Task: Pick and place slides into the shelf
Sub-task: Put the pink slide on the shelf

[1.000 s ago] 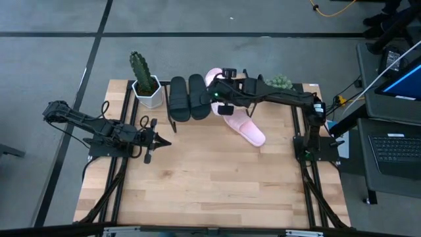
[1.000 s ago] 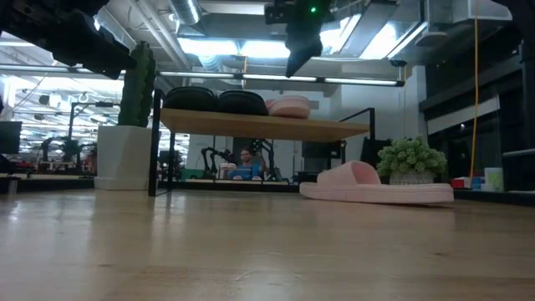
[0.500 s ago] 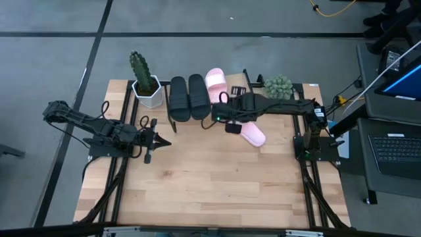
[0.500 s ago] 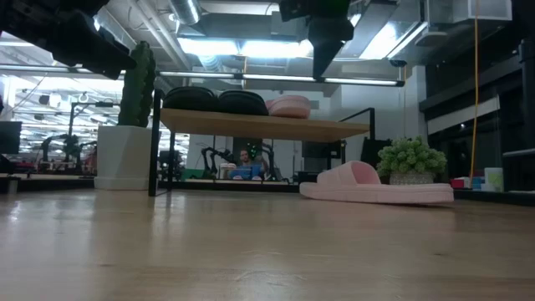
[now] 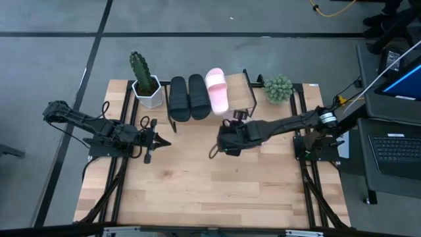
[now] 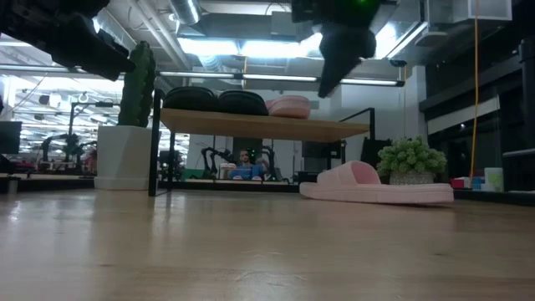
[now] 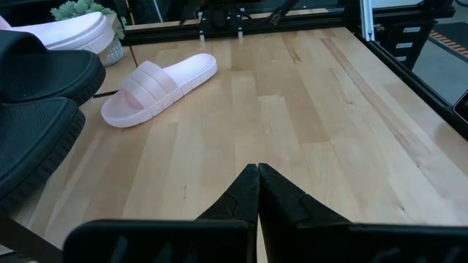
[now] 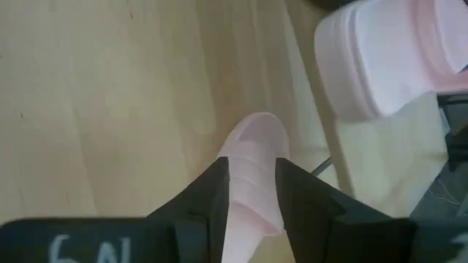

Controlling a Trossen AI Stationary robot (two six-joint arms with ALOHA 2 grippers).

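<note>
Three slides already sit on the shelf (image 5: pixel 248 89): two black slides (image 5: pixel 187 97) side by side and one pink slide (image 5: pixel 217 91) next to them, leaving a bare stretch of plank at the end nearest the small green plant (image 5: pixel 279 87). The last pink slide (image 7: pixel 157 88) lies flat on the tabletop (image 5: pixel 197 191) just in front of the shelf, so the step in hand looks like the approach to the fourth pick.

The right gripper (image 8: pixel 251 191) hangs above that slide, its fingers (image 8: pixel 212 197) parted narrowly with the pink strap showing between them; from the low view the gripper (image 6: pixel 334 63) sits well above the tabletop, so I judge it is not yet gripping, though the wrist view is too close to be sure. The next move calls for a descent onto the strap, a firm close, then a lift over the shelf edge into the free space.

The left gripper (image 7: pixel 257 191) waits over the tabletop's left side, fingers pressed together and holding nothing.
</note>
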